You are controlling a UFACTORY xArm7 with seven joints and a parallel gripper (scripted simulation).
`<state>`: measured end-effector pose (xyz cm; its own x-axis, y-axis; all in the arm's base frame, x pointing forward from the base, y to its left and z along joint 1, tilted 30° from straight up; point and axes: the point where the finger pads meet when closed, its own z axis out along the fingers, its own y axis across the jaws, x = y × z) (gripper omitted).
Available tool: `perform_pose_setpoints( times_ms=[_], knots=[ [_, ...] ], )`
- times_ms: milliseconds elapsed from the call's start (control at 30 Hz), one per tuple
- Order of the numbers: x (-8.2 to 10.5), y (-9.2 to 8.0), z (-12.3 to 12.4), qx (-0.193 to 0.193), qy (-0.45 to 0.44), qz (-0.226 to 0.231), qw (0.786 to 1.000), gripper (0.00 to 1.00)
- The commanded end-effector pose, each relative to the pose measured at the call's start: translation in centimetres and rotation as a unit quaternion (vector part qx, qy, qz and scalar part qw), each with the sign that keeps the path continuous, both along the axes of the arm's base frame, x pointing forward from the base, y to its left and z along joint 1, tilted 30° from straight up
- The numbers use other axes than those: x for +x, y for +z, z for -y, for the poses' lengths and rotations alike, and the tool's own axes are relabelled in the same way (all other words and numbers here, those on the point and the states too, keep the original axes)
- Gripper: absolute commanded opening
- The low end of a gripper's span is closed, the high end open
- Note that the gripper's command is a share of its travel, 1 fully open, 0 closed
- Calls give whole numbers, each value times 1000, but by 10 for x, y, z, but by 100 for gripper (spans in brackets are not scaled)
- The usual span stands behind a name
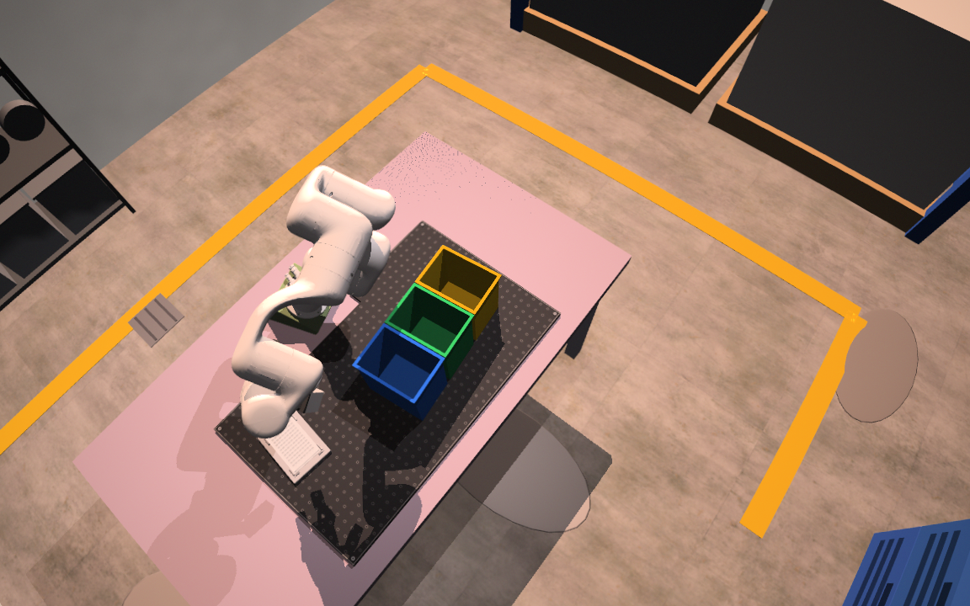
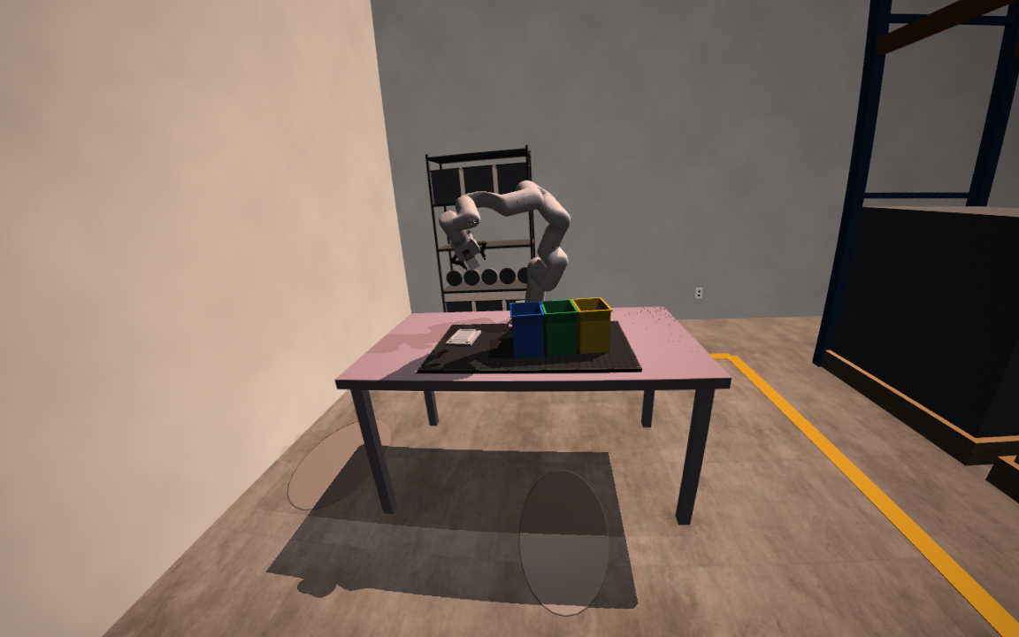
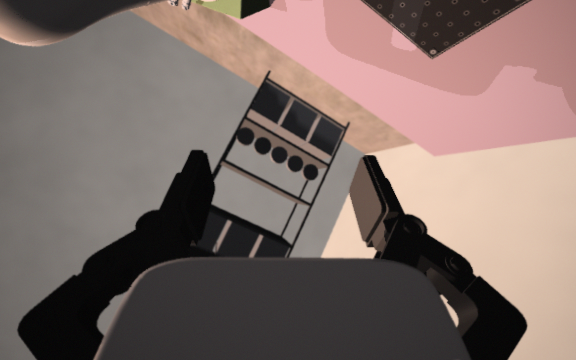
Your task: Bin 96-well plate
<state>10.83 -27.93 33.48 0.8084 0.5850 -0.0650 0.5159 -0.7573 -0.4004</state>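
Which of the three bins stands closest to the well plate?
The blue bin, at the end of the row nearest the 96-well plate. The green bin sits in the middle, the yellow bin farthest.

A pink table (image 1: 172, 482), a black dotted mat (image 1: 428, 459), and blue (image 1: 370, 367), green (image 1: 398, 320) and yellow (image 1: 428, 271) bins are shown.

Bin signs not readable in any view, blue bin (image 2: 527, 333) small but clear in exterior shot. Arm (image 1: 277, 361) covers near-left end of 96-well plate (image 1: 297, 447) from top. Gripper (image 2: 469, 255) tiny in exterior. Shelf rack (image 1: 100, 174) cut off by left edge in top view.
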Motion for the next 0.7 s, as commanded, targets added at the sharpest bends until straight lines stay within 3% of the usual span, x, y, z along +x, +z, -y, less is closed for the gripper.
perform_pose_setpoints(
  times_ms=[0,533,667],
  knots=[
    [0,1,1,-1,-1,1,1000,100],
    [0,1,1,-1,-1,1,1000,100],
    [8,-11,14,-31,-42,44,998,100]
  ],
)
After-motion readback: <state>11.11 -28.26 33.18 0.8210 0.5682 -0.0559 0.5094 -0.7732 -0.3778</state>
